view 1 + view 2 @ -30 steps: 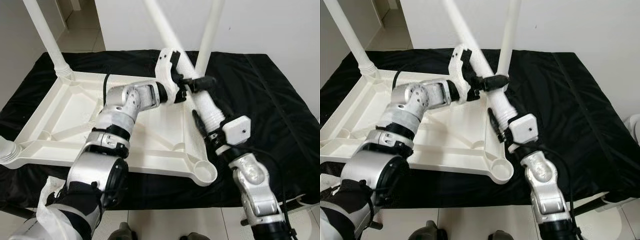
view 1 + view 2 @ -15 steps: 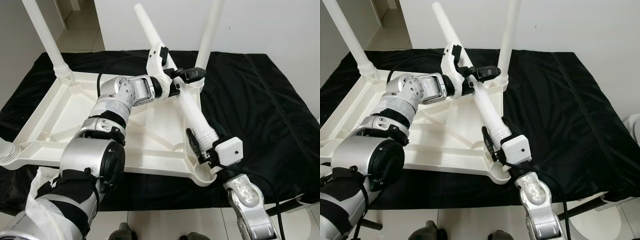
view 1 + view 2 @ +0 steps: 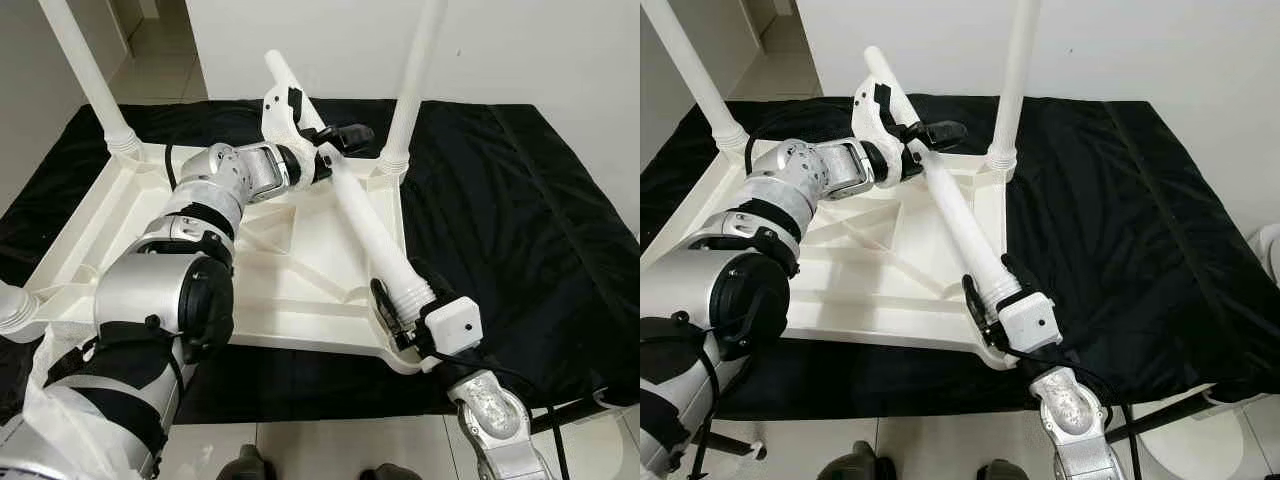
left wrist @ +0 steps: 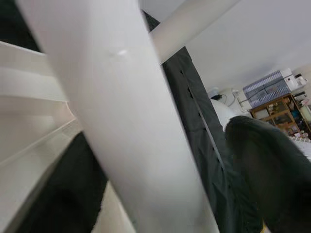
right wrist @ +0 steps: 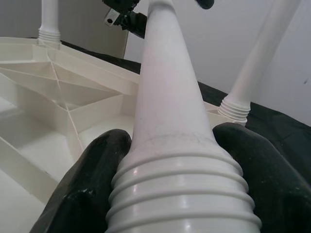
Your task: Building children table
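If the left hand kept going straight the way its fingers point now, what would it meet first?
Probably the upright table leg. The left hand is open around the loose leg with fingers aimed at that post, just beyond their tips. Depth is unclear; it might pass in front of the post and go on over the black cloth.

**Loose leg held slantwise over upturned tabletop**

Upturned white tabletop lying on a black cloth, ribbed underside facing up. Two fitted legs standing upright from its far corners: one at the far right corner, another at the far left. Loose white leg slanting across the tabletop's right side, threaded end low beside the near right corner socket, tapered tip high toward the far side. Right gripper clamped around the threaded end, black fingers on either side. Left gripper open around the upper part of the loose leg above the tabletop's far edge.
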Controlling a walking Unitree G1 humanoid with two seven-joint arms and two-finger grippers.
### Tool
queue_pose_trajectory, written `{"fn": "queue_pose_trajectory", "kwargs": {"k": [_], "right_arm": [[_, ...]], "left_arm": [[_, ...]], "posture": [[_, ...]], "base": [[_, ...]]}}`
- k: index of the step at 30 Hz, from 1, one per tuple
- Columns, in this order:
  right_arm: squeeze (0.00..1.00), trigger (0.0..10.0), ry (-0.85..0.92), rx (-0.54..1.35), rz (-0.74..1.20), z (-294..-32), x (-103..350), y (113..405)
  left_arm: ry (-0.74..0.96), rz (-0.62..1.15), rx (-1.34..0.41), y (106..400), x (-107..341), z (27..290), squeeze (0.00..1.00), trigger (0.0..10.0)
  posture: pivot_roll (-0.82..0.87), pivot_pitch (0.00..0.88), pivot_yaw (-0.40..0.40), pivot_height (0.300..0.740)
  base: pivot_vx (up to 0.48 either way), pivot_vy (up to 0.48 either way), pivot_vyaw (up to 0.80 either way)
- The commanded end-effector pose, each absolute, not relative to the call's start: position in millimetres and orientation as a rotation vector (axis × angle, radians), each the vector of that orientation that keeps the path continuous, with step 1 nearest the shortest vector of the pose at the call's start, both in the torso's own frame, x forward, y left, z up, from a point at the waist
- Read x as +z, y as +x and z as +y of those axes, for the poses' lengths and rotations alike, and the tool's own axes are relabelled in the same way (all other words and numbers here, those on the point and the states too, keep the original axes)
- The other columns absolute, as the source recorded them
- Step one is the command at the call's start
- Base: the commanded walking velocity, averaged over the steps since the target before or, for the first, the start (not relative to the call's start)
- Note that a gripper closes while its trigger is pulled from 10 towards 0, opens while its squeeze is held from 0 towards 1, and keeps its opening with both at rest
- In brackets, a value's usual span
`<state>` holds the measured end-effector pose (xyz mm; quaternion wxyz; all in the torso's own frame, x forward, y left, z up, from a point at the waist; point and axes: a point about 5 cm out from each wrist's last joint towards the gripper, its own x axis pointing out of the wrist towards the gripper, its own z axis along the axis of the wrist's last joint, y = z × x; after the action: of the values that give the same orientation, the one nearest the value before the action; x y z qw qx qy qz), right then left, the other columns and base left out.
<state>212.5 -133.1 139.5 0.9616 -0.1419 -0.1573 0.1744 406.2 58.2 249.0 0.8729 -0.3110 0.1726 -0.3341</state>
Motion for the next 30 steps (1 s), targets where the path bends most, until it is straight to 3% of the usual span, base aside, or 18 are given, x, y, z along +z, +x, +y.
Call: {"fn": "queue_pose_trajectory", "kwargs": {"k": [1, 22, 23, 25, 26, 30], "right_arm": [[0.0, 10.0, -0.275, 0.349, -0.34, -127.9, 143.5, 213.4], [0.0, 10.0, -0.281, 0.368, -0.337, -129.5, 143.6, 215.5], [0.69, 10.0, -0.262, 0.363, -0.329, -130.3, 143.0, 215.8], [0.69, 10.0, -0.249, 0.36, -0.324, -130.9, 142.7, 216.0], [1.0, 10.0, -0.214, 0.348, -0.325, -132.8, 144.4, 216.4], [1.0, 10.0, -0.084, 0.307, -0.329, -138.8, 150.0, 217.8]], "left_arm": [[-0.673, 0.353, -0.739, 406.0, 256.1, 58.3, 0.0, 0.0], [-0.759, 0.4, -0.835, 400.5, 259.4, 49.7, 0.0, 0.0], [-0.769, 0.397, -0.832, 400.8, 260.2, 49.9, 0.0, 0.0], [-0.776, 0.394, -0.831, 401.1, 260.8, 50.0, 0.0, 0.0], [-0.781, 0.381, -0.83, 401.7, 263.4, 51.0, 0.0, 10.0], [-0.754, 0.347, -0.84, 402.5, 269.6, 52.3, 0.0, 10.0]], "posture": [[-0.07, 0.015, 0.057, 0.74], [-0.07, 0.008, 0.043, 0.74], [-0.07, 0.007, 0.043, 0.74], [-0.07, 0.007, 0.043, 0.74], [-0.07, 0.002, 0.041, 0.74], [-0.07, 0.0, 0.04, 0.74]], "base": [[0.0, 0.0, 0.0], [0.0, 0.0, 0.0], [0.0, 0.0, 0.0], [0.0, 0.0, 0.0], [0.0, 0.0, 0.0], [0.0, 0.0, 0.0]]}}
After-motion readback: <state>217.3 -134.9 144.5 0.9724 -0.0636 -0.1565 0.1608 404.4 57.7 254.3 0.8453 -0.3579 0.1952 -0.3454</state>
